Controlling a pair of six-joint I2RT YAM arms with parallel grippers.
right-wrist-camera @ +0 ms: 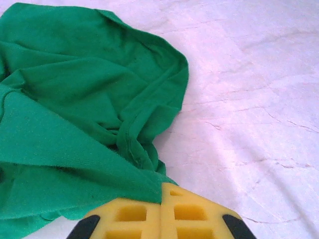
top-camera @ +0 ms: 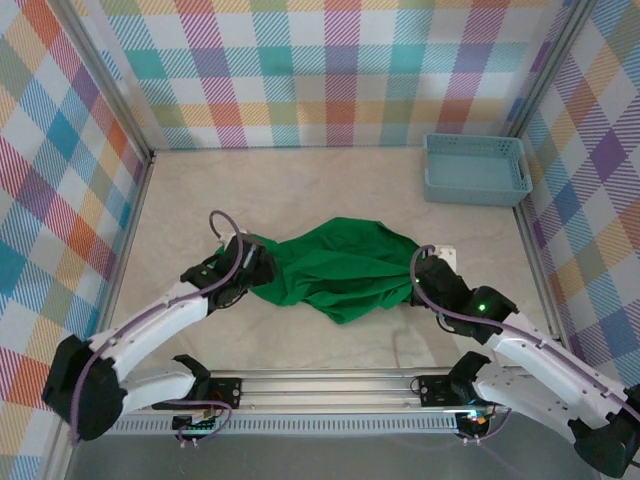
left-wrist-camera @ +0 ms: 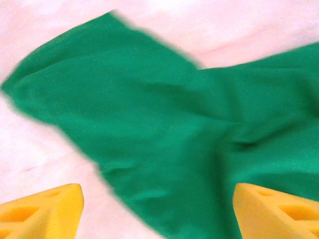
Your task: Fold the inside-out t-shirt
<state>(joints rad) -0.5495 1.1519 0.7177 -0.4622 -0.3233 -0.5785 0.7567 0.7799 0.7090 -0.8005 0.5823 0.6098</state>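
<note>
The inside-out t-shirt (top-camera: 340, 268) lies crumpled in a bright green heap at the middle of the table. My left gripper (top-camera: 250, 270) is at its left edge. In the left wrist view the yellow fingertips (left-wrist-camera: 45, 209) stand wide apart, so the left gripper (left-wrist-camera: 158, 219) is open with the green cloth (left-wrist-camera: 164, 124) spread below and between them, not pinched. My right gripper (top-camera: 425, 275) is at the shirt's right edge. Its yellow jaws are pressed together on a fold of the t-shirt (right-wrist-camera: 75, 99), with the right gripper (right-wrist-camera: 162, 199) shut on the cloth.
A light blue plastic basket (top-camera: 476, 168) stands at the back right corner. Checked walls enclose the pale marbled table (top-camera: 200, 200) on three sides. A metal rail (top-camera: 330, 385) with the arm bases runs along the near edge.
</note>
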